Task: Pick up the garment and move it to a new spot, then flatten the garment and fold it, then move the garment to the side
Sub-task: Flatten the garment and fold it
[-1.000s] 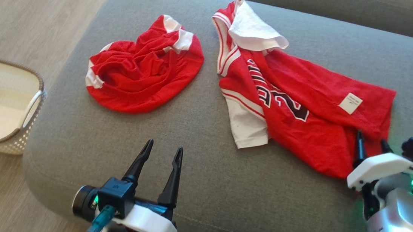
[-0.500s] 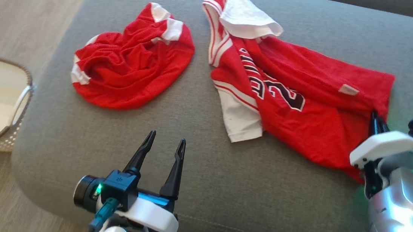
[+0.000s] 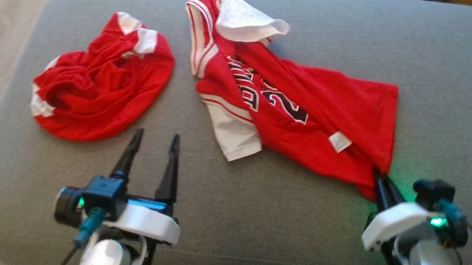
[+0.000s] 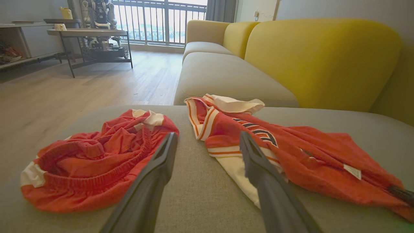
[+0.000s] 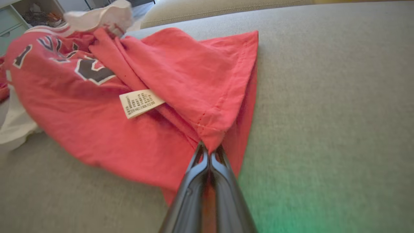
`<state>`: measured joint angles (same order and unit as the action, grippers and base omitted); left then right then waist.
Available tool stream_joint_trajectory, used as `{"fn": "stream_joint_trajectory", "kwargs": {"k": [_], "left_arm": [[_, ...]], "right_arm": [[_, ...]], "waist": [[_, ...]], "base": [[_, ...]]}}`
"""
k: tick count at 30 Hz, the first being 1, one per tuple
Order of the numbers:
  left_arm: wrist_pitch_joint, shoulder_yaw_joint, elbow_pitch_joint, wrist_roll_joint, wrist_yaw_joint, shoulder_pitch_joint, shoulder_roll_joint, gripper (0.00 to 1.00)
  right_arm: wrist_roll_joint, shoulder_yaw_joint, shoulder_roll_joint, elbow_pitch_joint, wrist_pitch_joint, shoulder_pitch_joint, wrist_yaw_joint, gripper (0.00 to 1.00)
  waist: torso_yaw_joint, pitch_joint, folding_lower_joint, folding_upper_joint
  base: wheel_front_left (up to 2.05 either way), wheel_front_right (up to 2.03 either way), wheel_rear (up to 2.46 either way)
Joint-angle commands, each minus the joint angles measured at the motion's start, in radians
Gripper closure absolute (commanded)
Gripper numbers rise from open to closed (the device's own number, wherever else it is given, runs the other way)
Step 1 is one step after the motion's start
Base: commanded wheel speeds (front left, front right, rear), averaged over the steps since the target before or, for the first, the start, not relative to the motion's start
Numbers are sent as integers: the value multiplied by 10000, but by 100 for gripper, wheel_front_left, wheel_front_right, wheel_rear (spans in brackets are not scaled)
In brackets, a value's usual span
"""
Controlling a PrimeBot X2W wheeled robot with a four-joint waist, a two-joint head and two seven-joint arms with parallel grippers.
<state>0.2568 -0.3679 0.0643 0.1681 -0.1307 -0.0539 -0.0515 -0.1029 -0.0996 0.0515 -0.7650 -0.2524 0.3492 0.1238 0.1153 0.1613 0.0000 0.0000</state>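
Red jersey [image 3: 290, 111] lies rumpled across the grey sofa cushion [image 3: 295, 233], its near corner clamped between the closed fingers of our right gripper [image 3: 378, 175]. Our left gripper [image 3: 157, 135] hovers over the cushion, fingers spread wide, holding nothing, near the crumpled red shorts [image 3: 97, 84].
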Motion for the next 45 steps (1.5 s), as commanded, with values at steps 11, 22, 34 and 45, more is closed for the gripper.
{"fn": "stream_joint_trajectory", "kwargs": {"k": [11, 22, 34, 45], "left_arm": [[49, 904, -380, -269, 257, -187, 11, 0], [49, 568, -250, -285, 285, -169, 12, 0], [49, 508, -154, -331, 212, -152, 12, 0], [49, 659, -186, -467, 191, -297, 12, 0]], "right_arm": [[-1744, 969, -13, 1558, -94, -1218, 69, 0], [-3846, 1060, -13, 1360, -94, -929, 69, 0], [-5409, 1458, -13, 1187, -94, -596, 69, 44], [-6405, 2000, -13, 1564, -94, -554, 69, 52]], "waist": [[-1055, -138, 0, 0], [-795, -50, 0, 0], [-594, 114, 0, 0], [-877, 241, 0, 0]], "base": [[0, 0, 0], [0, 0, 0], [0, 0, 0], [0, 0, 0]]}}
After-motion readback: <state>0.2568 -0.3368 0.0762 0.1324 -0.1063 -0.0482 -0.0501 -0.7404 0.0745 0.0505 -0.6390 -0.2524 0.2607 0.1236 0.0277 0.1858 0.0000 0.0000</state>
